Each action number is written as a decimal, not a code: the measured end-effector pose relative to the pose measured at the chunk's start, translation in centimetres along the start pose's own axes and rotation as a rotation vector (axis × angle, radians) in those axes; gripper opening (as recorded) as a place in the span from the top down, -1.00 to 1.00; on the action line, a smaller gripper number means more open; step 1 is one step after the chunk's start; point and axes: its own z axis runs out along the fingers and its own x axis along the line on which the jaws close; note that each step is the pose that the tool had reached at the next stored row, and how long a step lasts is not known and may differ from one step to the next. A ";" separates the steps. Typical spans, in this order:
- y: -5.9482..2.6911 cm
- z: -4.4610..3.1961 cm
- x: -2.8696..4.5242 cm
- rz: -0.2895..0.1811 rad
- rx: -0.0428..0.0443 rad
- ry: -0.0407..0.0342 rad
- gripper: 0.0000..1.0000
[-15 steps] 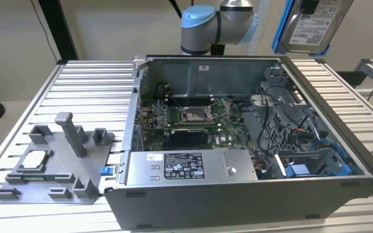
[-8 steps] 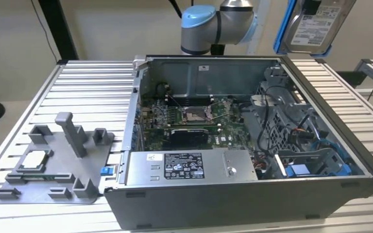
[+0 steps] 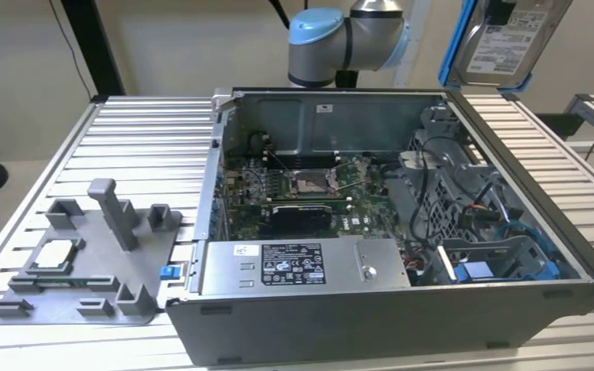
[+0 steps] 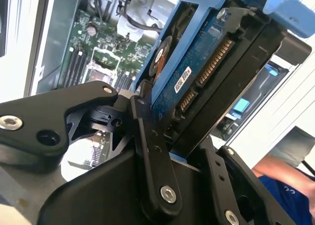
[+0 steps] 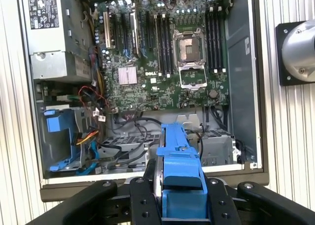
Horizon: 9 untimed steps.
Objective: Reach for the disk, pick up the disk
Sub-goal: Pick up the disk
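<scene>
1. The pincer (image 4: pixel 170 136) is pinching the disk (image 4: pixel 206 72): in the second wrist view its black fingers (image 4: pixel 150 151) press on the two faces of the drive, whose dark blue circuit side, gold connector strip and blue frame rise out from between them.
2. In the first wrist view the pincer (image 5: pixel 182 195) grips the same disk (image 5: pixel 179 158) seen edge-on, the bright blue frame standing up between the black finger links.
3. In the exterior view the disk (image 3: pixel 506 35) hangs in the air, well above the desk (image 3: pixel 142 131), over the far corner of the open computer case (image 3: pixel 380 325) at the exterior view's right. Its silver face with the white label is turned toward that camera, and a blue frame edge runs down its side.
4. The arm (image 3: pixel 343 39), grey with a light blue joint cap, reaches in above the far edge of the case, just beside the raised disk.
5. The case lies open on the slatted desk. Inside it sit a green circuit board (image 5: pixel 162 62) with an empty processor socket (image 5: pixel 189 48), a silver power supply (image 3: pixel 302 267) along the near edge, and a blue drive bay (image 5: pixel 61 136) with loose cables around it.
6. On the desk beside the case, toward the near corner at the exterior view's left, stands a grey holder (image 3: pixel 80 270) with upright posts; a small square silver chip (image 3: pixel 55 255) rests on it.
</scene>
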 end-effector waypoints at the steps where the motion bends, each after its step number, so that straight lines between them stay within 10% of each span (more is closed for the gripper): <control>1: -0.04 0.00 0.03 0.000 0.0000 0.0000 1.00; 9: -0.40 0.03 0.25 0.000 0.0001 0.0006 1.00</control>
